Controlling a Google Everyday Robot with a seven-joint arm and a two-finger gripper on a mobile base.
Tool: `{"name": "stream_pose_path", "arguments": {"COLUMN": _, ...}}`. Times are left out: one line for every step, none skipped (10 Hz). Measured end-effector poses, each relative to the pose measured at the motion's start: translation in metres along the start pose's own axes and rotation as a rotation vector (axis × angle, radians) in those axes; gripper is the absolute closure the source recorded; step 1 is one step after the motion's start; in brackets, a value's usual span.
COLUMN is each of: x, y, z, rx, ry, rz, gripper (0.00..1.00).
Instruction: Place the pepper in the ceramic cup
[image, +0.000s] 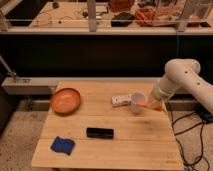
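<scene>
The white ceramic cup (136, 102) stands on the wooden table (105, 150) near its right side, just right of a flat white box (119, 100). My gripper (150, 103) comes in from the right at the end of the white arm (177, 80) and sits right beside the cup's rim. It is shut on the slim orange pepper (145, 104), which is held well above the table with its tip against the cup's right edge. Most of the pepper is hidden by the gripper.
A round orange bowl (66, 100) sits at the table's left back. A black rectangular object (100, 132) lies mid-front and a blue cloth-like item (62, 145) lies at the front left. A dark counter wall runs behind the table.
</scene>
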Motion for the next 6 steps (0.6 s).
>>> {"name": "stream_pose_path", "arguments": {"x": 0.002, "y": -0.004, "z": -0.001, "rx": 0.002, "ry": 0.003, "rz": 0.004, "gripper": 1.0}}
{"name": "stream_pose_path", "arguments": {"x": 0.0, "y": -0.007, "z": 0.0, "rx": 0.002, "ry": 0.006, "rz": 0.004, "gripper": 1.0}}
{"name": "stream_pose_path", "arguments": {"x": -0.003, "y": -0.011, "z": 0.0, "rx": 0.004, "ry": 0.011, "rz": 0.002, "gripper": 1.0}}
{"name": "stream_pose_path", "arguments": {"x": -0.004, "y": -0.014, "z": 0.001, "rx": 0.006, "ry": 0.016, "rz": 0.002, "gripper": 1.0}}
{"name": "stream_pose_path", "arguments": {"x": -0.005, "y": -0.016, "z": 0.001, "rx": 0.009, "ry": 0.019, "rz": 0.002, "gripper": 1.0}}
{"name": "stream_pose_path", "arguments": {"x": -0.005, "y": -0.018, "z": 0.001, "rx": 0.011, "ry": 0.022, "rz": 0.002, "gripper": 1.0}}
